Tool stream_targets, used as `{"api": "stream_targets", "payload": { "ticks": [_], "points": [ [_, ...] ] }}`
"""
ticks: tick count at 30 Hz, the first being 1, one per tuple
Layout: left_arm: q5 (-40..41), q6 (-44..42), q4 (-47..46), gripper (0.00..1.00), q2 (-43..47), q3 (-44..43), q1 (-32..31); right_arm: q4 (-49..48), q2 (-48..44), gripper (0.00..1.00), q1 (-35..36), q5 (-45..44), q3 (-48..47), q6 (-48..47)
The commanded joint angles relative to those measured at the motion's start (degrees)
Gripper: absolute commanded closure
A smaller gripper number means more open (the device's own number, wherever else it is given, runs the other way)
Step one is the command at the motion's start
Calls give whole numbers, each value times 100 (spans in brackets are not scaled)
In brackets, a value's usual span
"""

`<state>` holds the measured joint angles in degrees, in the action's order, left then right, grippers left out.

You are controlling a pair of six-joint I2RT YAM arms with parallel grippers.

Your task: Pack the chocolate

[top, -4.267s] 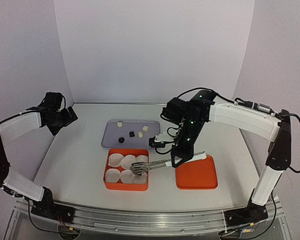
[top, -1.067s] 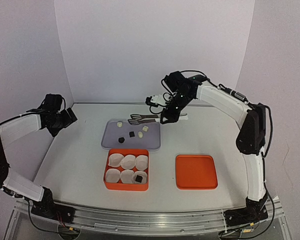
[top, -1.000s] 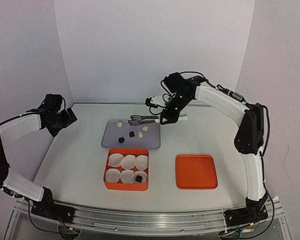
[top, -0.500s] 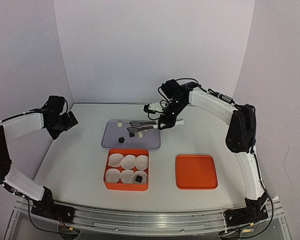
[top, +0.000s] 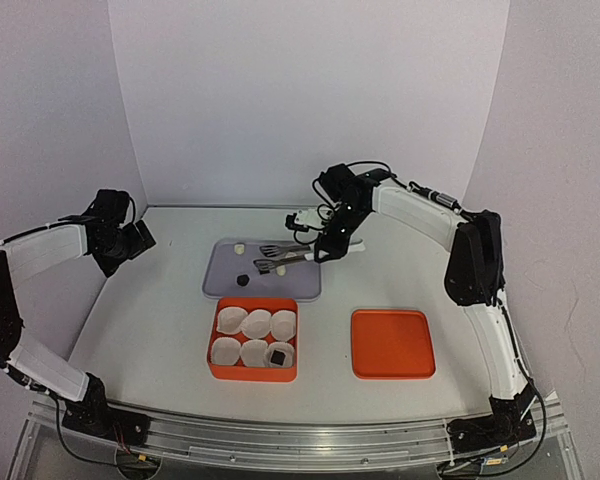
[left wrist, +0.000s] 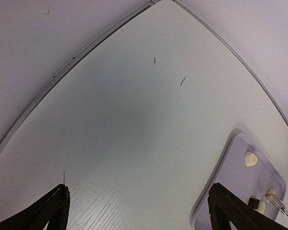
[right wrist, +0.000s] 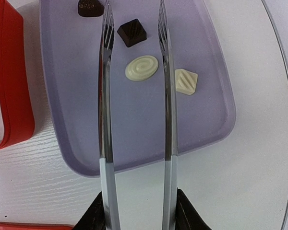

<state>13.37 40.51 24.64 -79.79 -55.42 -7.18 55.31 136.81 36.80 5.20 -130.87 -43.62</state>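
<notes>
My right gripper [top: 326, 244] is shut on metal tongs [top: 280, 257], whose arms stand apart over the lilac tray [top: 223, 283]. In the right wrist view the gripper [right wrist: 140, 213] holds the tongs [right wrist: 105, 96] so that the tips straddle a cream-white swirl chocolate [right wrist: 142, 68] and a dark chocolate [right wrist: 132, 32]. Another white chocolate [right wrist: 186, 81] and another dark one [right wrist: 90, 6] lie beside them. One dark chocolate [top: 278, 353] sits in a paper cup in the red box [top: 252, 377]. My left gripper [top: 135, 240] is open and empty, far left of the tray.
The orange lid [top: 392, 343] lies to the right of the red box. The box holds several white paper cups [top: 242, 321]. The left wrist view shows bare table, the tray's corner [left wrist: 225, 179] and a white chocolate [left wrist: 250, 158]. White walls close the back and sides.
The right arm carried the tongs from the red box to the back of the tray, then brought them down and left over the chocolates. The left arm shifted slightly.
</notes>
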Motion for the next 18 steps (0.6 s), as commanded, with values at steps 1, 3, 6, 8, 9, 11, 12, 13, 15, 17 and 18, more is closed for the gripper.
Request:
{"api": "stream_targets", "payload": {
  "ticks": [1,3,6,8,9,11,12,13,15,17,18],
  "points": [
    [119,2,118,0,-22,-240,-6,-110,109,61,26,-25,-254,-115],
    [113,1,119,0,-42,-250,-9,-116,131,61,26,-14,-266,-142],
    [106,-2,120,0,-75,-268,-7,-111,197,60,21,-3,-326,-155],
    [104,-8,117,0,-96,-283,-9,-110,268,60,24,-10,-382,-162],
    [104,-8,118,0,-101,-287,-8,-115,306,60,21,-11,-411,-163],
    [104,-12,121,0,-109,-297,-9,-118,369,60,21,-5,-465,-162],
    [104,-11,123,0,-113,-301,-11,-112,399,60,21,-3,-488,-160],
    [99,-12,126,0,-114,-301,-11,-113,423,60,20,-7,-513,-157],
    [95,-12,130,0,-116,-306,-10,-119,462,60,12,0,-551,-146],
    [96,-17,142,0,-116,-313,-11,-114,479,61,2,28,-568,-136],
    [98,-17,144,0,-116,-321,-11,-114,484,62,-6,51,-570,-125]
  ]
}}
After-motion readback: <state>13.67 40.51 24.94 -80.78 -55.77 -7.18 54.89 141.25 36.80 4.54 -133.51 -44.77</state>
